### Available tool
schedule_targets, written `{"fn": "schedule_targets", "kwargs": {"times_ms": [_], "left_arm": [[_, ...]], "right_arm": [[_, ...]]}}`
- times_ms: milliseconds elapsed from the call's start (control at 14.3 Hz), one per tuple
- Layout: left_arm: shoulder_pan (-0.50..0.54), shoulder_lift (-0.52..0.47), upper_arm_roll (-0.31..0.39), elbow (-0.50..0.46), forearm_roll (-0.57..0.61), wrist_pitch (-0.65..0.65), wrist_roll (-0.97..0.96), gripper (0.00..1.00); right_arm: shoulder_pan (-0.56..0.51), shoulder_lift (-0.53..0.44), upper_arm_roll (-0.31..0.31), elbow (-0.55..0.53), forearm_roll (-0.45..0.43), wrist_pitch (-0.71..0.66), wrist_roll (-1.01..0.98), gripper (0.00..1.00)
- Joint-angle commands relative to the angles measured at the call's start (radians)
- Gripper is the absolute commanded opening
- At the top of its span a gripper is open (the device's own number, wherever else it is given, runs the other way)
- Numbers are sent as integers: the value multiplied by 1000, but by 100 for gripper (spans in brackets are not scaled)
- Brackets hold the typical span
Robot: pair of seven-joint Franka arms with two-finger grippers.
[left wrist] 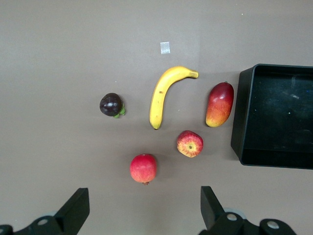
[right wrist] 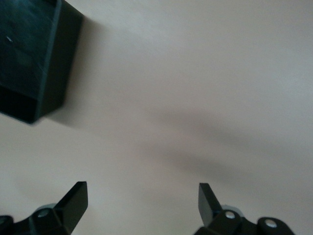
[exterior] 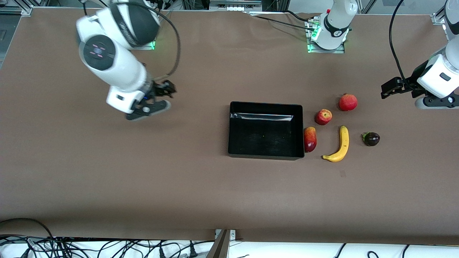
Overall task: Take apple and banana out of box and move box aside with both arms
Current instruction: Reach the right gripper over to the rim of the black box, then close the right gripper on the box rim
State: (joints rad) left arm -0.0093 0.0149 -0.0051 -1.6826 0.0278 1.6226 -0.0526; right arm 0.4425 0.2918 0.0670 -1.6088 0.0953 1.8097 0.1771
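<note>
The black tray [exterior: 265, 156] lies empty mid-table. The yellow banana [exterior: 340, 145] and the red apple [exterior: 323, 116] with yellowish patches lie beside it, toward the left arm's end; the apple is farther from the front camera. My left gripper [exterior: 391, 87] is open and empty, up over the table near that end. In the left wrist view the gripper [left wrist: 144, 210] looks down on the banana [left wrist: 164, 95], the apple [left wrist: 190, 144] and the tray [left wrist: 237, 117]. My right gripper [exterior: 165, 89] is open and empty over bare table toward the right arm's end. In the right wrist view the gripper [right wrist: 143, 205] shows with a tray corner [right wrist: 54, 63].
A red-yellow mango [exterior: 310, 139] lies right against the tray's wall. A round red pomegranate [exterior: 348, 102] lies farther from the front camera than the apple. A dark purple fruit [exterior: 371, 138] lies beside the banana toward the left arm's end. A small tape mark [exterior: 342, 173] is on the table.
</note>
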Motion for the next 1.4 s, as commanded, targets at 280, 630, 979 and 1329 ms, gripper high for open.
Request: {"fn": "schedule_targets", "kwargs": {"times_ms": [280, 630, 979, 1329], "left_arm": [[-1, -21, -3, -6, -23, -23, 11, 100], [-1, -19, -3, 0, -25, -26, 11, 100], [-1, -19, -3, 0, -25, -29, 11, 100], [-1, -19, -1, 0, -26, -29, 13, 100]], "right_arm": [[243, 277, -15, 61, 0, 387, 390, 100], [315, 460, -25, 164, -61, 509, 561, 100], [328, 509, -44, 165, -74, 553, 561, 29], [314, 497, -52, 167, -77, 539, 533, 0]]}}
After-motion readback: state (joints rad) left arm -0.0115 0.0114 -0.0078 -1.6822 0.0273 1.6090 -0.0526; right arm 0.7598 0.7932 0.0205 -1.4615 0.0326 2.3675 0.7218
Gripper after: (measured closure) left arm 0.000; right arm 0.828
